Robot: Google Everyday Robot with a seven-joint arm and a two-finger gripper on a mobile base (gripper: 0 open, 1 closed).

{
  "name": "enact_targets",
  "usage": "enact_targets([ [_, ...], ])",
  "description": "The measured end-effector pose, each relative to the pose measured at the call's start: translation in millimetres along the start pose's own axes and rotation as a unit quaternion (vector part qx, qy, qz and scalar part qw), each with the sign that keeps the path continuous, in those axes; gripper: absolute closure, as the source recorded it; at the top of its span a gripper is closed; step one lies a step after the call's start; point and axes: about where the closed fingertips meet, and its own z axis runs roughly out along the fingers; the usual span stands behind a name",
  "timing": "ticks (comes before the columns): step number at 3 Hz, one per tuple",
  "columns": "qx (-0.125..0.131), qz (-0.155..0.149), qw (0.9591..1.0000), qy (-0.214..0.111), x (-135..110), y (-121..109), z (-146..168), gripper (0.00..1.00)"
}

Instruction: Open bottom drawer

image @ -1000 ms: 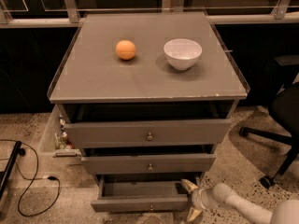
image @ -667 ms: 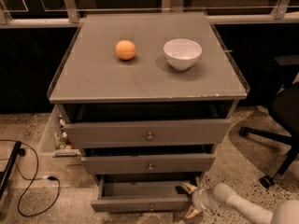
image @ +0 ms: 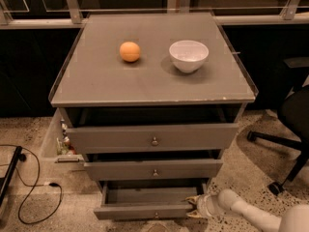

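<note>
Hardly anything is shifting since a second ago: the bottom drawer (image: 140, 211) is staying partly pulled out at the foot of the cabinet (image: 145, 83). The gripper (image: 192, 207) is still sitting against the right end of its front panel, well to the right of the small knob (image: 156, 215), though whether it is clamping or spread I cannot tell. Pulling from that corner rather than the centre is likely risking a skewed drawer jamming in its runners, or the gripper sliding off the panel's end.
</note>
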Motion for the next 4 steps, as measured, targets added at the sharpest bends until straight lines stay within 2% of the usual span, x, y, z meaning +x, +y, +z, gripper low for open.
enact_targets([
  [1, -0.007, -0.001, 1.0, 0.004, 6.4, 23.8, -6.2, 0.79],
  [2, -0.007, -0.001, 1.0, 0.004, 4.1, 22.3, -9.8, 0.99],
  [3, -0.007, -0.001, 1.0, 0.004, 4.0, 22.3, -9.8, 0.0],
  [4, -0.007, -0.001, 1.0, 0.003, 3.7, 22.6, -9.5, 0.0],
])
